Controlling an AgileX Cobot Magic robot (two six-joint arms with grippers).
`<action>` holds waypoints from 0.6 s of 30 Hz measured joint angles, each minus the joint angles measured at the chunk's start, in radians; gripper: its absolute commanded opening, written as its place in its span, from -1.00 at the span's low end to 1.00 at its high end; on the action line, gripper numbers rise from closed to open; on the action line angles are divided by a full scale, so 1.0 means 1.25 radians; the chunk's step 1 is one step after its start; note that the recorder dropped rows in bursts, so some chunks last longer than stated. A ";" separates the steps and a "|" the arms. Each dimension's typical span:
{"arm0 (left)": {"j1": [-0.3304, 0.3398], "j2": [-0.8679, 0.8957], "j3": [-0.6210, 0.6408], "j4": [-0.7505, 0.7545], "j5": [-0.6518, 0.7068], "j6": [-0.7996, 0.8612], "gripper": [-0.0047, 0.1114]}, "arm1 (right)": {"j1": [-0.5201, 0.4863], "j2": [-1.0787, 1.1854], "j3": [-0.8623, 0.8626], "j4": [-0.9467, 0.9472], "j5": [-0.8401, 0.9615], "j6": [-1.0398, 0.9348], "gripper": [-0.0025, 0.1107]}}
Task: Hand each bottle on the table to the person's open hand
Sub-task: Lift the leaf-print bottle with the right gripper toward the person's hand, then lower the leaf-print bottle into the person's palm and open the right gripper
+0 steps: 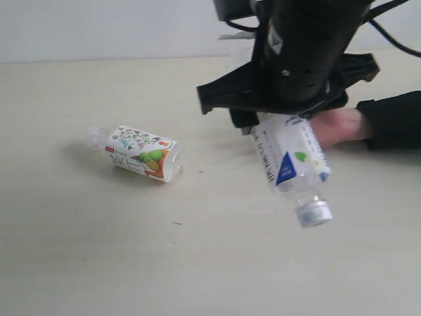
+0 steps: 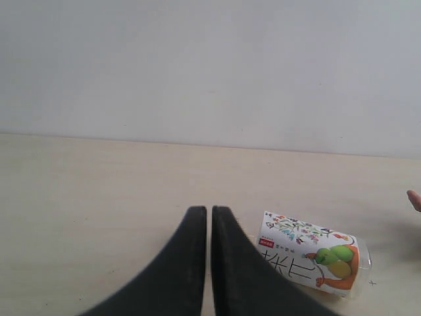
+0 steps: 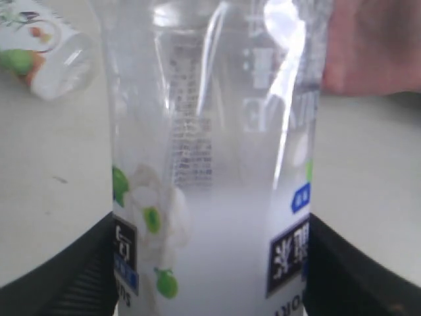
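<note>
My right gripper [image 1: 275, 118] is shut on the white leafy bottle with a blue mark [image 1: 293, 161], holding it tilted above the table [image 1: 79, 250], cap pointing down toward the front. In the right wrist view that bottle [image 3: 210, 131] fills the space between my black fingers [image 3: 66, 276]. The person's open hand [image 1: 339, 125] lies just behind and right of the bottle, with a black sleeve at the wrist. The fruit-and-flower bottle [image 1: 141, 153] lies on its side at the left. My left gripper [image 2: 209, 217] is shut and empty, held high above the table.
The right arm's black body [image 1: 296, 59] hangs over the middle right and hides part of the hand. A pale wall [image 1: 99, 26] runs behind the table's far edge. A fingertip [image 2: 414, 199] shows at the edge of the left wrist view.
</note>
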 measured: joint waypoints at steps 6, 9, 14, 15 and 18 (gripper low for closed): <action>0.000 0.000 0.000 0.000 0.000 0.000 -0.83 | -0.119 0.021 0.000 -0.002 -0.034 -0.083 -0.96; 0.000 0.000 0.000 0.000 0.000 0.000 -0.83 | -0.178 0.049 0.000 -0.002 -0.071 -0.130 -0.96; 0.000 0.000 0.000 0.000 0.000 0.000 -0.83 | -0.271 0.131 0.000 -0.002 -0.117 -0.204 -0.96; 0.000 0.000 0.000 0.000 0.000 0.000 -0.83 | -0.286 0.149 0.000 -0.002 -0.131 -0.214 -0.96; 0.000 0.000 0.000 0.000 0.000 0.000 -0.83 | -0.315 0.197 -0.002 -0.002 -0.188 -0.238 -0.96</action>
